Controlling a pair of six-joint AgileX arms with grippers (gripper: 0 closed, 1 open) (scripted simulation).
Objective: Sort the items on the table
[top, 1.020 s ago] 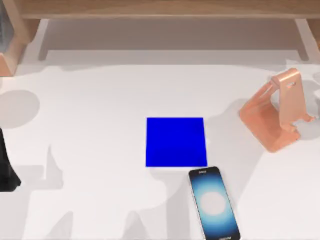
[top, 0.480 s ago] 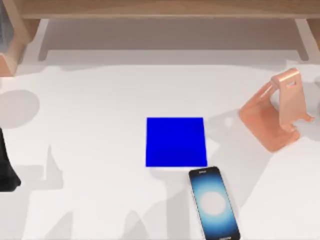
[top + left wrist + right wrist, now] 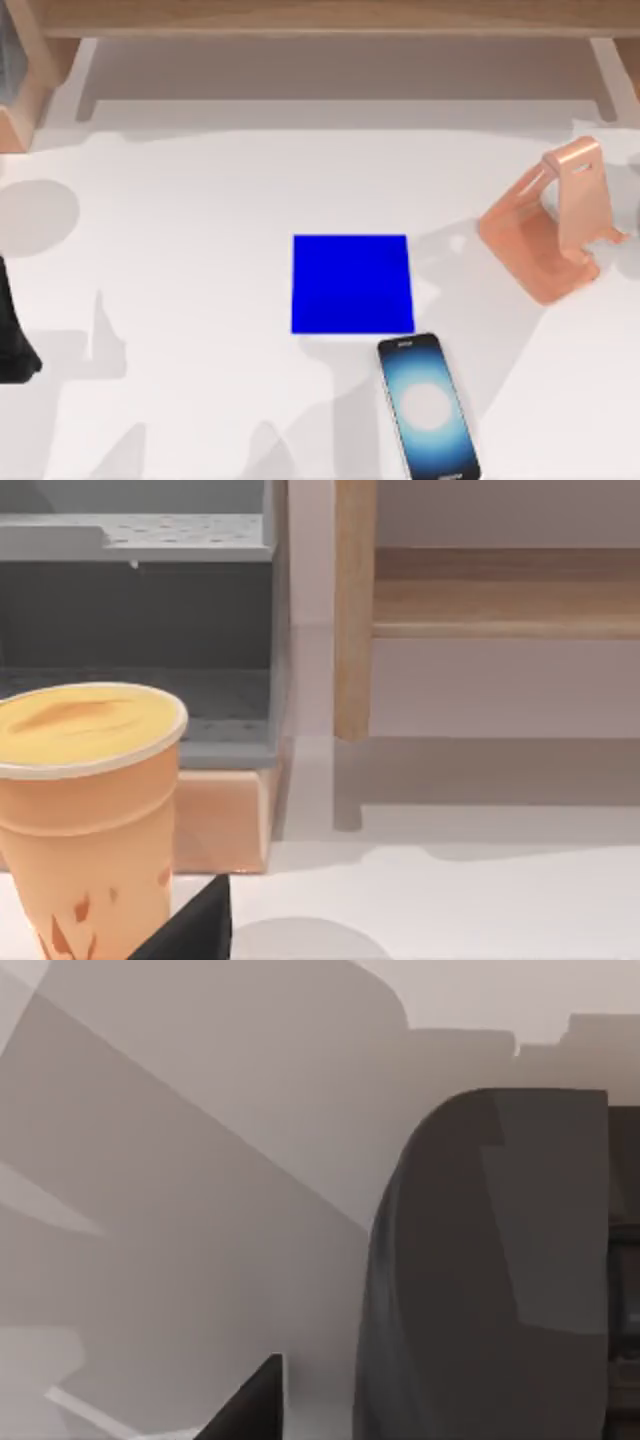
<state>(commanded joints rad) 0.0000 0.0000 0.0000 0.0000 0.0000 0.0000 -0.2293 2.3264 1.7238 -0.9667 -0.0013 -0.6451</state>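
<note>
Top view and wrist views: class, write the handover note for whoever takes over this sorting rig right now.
left arm: parked at the table's left edge; gripper state unclear.
Right arm: its wrist view sits close to a dark grey rounded body, probably the oval computer mouse; grip unclear.
black-framed smartphone: screen glowing, flat on the white tabletop, just in front of the blue square pad.
copper-pink angled stand: at right, holding nothing.
Done: nothing looks sorted. Left: both items.

White desk (image 3: pixel 200 250): left half bare, open passage. Centre: flat blue square pad (image 3: pixel 352 283); black-framed smartphone (image 3: pixel 427 406) lies just below it. Right: upright copper-pink angled stand (image 3: pixel 550 225) blocks low passes. Light wooden shelf frame (image 3: pixel 320 18) bounds the far edge.
</note>
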